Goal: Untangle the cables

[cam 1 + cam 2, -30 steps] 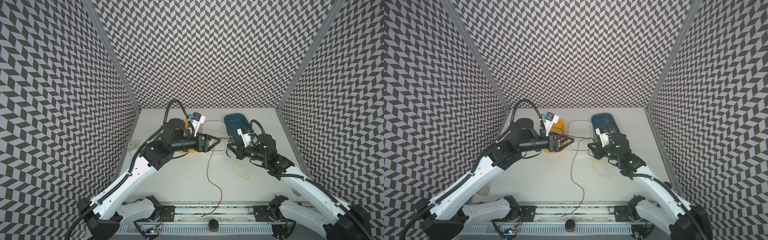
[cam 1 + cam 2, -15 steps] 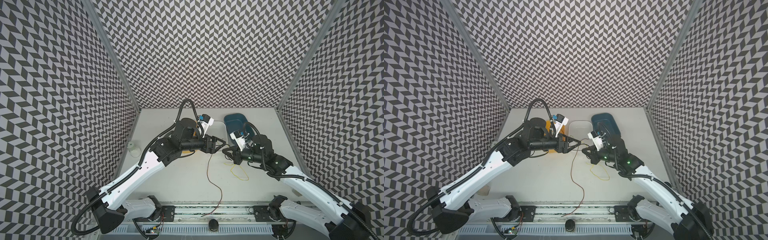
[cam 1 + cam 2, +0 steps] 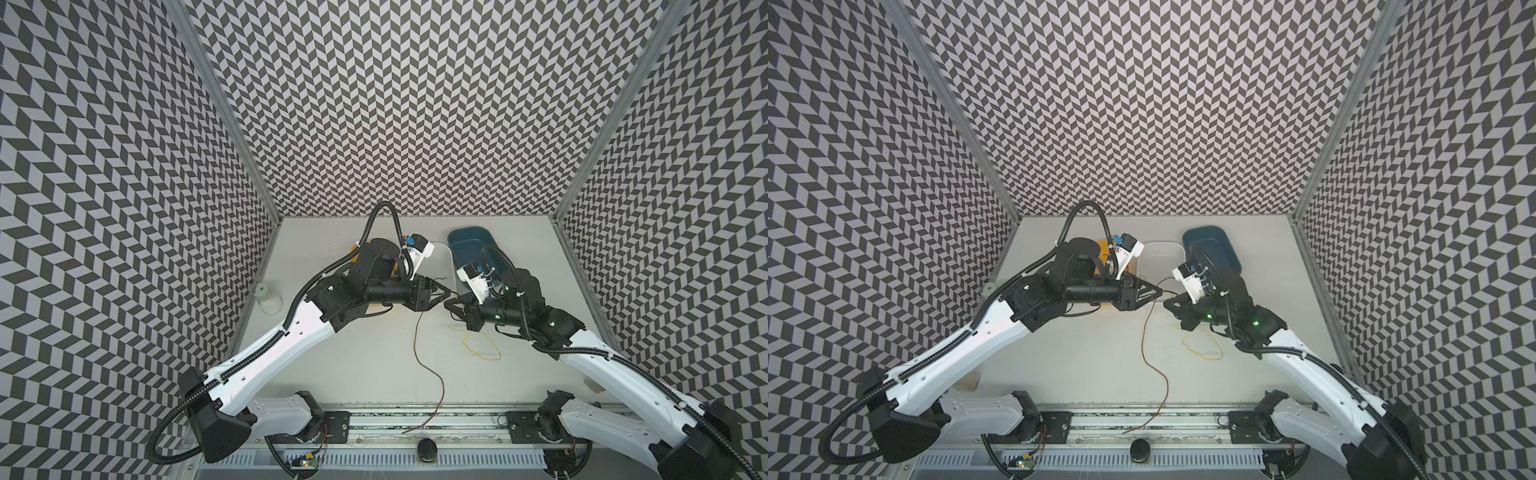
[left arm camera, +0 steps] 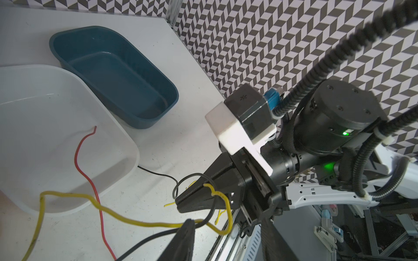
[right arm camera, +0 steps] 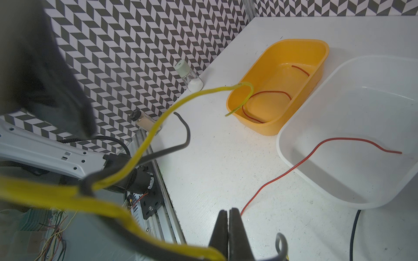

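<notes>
- Though a thin red cable (image 5: pixel 269 91) lies in the orange plastic tub (image 5: pixel 321 58), thin yellow cable (image 4: pixel 67 194) and thin black cable (image 5: pixel 187 136) hang knotted.
- Right fingers (image 5: pixel 236 235) clenched; left fingers (image 4: pixel 185 237) parted.

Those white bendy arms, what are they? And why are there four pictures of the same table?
They are two robot arms, each ending in a black pincer called a gripper. Two pictures look down from two cameras above the table. The other two come from small cameras on the arms' wrists, so they see up close. On the table stand a yellow tray, a white tray, a blue tray and a little bottle. A red cable curls in the yellow tray; a longer red cable trails out of the white tray. The right gripper is shut and seems to pinch a yellow cable and a black cable that are tangled together. The left gripper is open, close beside them.
</notes>
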Controlling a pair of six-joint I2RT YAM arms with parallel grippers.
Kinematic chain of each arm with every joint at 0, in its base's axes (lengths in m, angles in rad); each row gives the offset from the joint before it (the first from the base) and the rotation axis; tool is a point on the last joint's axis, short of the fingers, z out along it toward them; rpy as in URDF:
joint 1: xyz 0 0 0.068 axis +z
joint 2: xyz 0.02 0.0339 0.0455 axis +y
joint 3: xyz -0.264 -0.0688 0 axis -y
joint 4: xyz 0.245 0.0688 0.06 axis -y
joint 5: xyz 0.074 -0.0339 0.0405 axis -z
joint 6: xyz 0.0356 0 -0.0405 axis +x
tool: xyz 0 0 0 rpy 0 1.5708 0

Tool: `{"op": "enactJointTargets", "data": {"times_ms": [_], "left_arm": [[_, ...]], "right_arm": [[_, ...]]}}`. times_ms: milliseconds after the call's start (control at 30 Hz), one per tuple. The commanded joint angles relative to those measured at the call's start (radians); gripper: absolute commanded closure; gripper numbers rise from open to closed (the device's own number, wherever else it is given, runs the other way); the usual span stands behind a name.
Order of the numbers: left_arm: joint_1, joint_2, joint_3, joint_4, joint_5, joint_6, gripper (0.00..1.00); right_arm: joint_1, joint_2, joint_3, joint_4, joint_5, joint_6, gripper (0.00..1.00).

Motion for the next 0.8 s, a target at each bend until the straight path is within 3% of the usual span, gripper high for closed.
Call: {"op": "enactJointTargets", "data": {"times_ms": [0, 133, 400, 500, 567, 667, 767], "left_arm": [[-0.007, 0.003, 0.027, -0.068, -0.029, 0.048, 0.5], [-0.007, 0.01, 0.04, -0.083, -0.065, 0.057, 0.54], [-0.014, 0.041, 0.084, -0.066, -0.046, 0.037, 0.54], [-0.016, 0.042, 0.081, -0.07, -0.047, 0.04, 0.69], [-0.015, 0.041, 0.076, -0.071, -0.05, 0.043, 0.72], [-0.015, 0.042, 0.076, -0.098, -0.063, 0.056, 0.71], [-0.016, 0.043, 0.078, -0.118, -0.081, 0.07, 0.63]], "right_arm": [[0.006, 0.001, 0.034, 0.003, 0.008, -0.033, 1.0], [0.01, 0.007, 0.038, -0.006, 0.002, -0.043, 1.0], [0.034, 0.032, 0.054, -0.026, 0.007, -0.056, 1.0], [0.034, 0.029, 0.057, -0.031, 0.016, -0.059, 1.0], [0.034, 0.026, 0.056, -0.032, 0.022, -0.062, 1.0], [0.034, 0.027, 0.055, -0.027, 0.022, -0.061, 1.0], [0.035, 0.026, 0.057, -0.027, 0.023, -0.059, 1.0]]}}
